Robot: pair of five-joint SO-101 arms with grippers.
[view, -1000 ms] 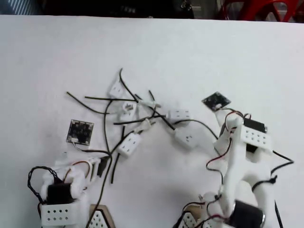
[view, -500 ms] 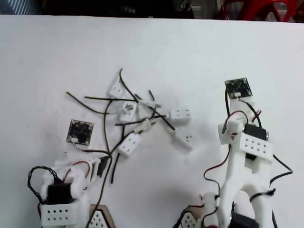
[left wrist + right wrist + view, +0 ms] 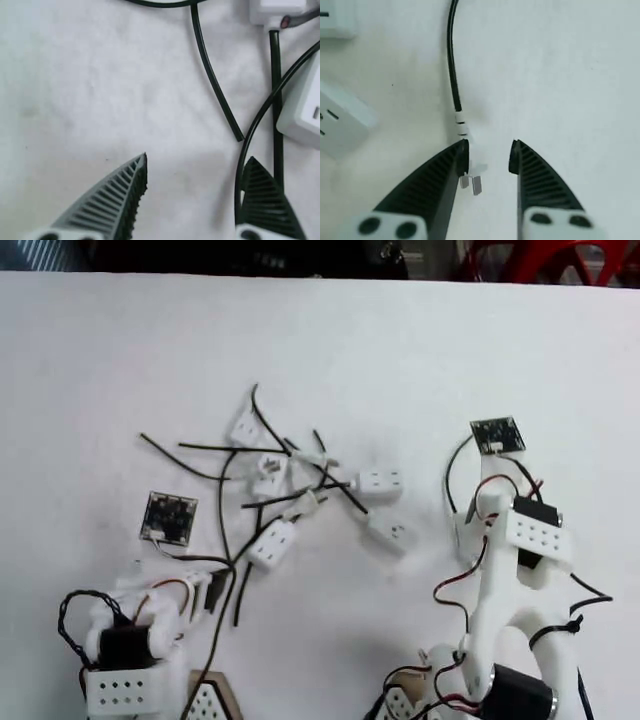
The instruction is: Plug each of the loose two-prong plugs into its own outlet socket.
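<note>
**Right jaws beside a loose plug, left jaws wide and empty**

A white table point(image 3: 420, 350) runs back to a dark far edge. At its middle lies a tangle of black cables point(image 3: 220, 449) and white outlet sockets point(image 3: 378, 481). Two sockets sit at the right fringe of the heap.

The right arm point(image 3: 520, 540) stands near-right of the tangle. Its right gripper point(image 3: 488, 147) hangs low over the table, jaws parted by a narrow gap with nothing between them. A two-prong plug point(image 3: 470, 182) lies on the table close against one jaw, its metal prongs bare. Whether it touches the jaw cannot be told. Its black cord point(image 3: 450, 60) runs away from the gripper. The plug lies to the right of the fringe sockets, apart from them and not plugged in.

The left arm point(image 3: 125, 650) sits at the near-left corner. The left gripper point(image 3: 196, 160) hangs over bare table, jaws wide and empty. A black cable point(image 3: 238, 175) passes just beside one jaw, with a white outlet block point(image 3: 302, 112) near it.
</note>
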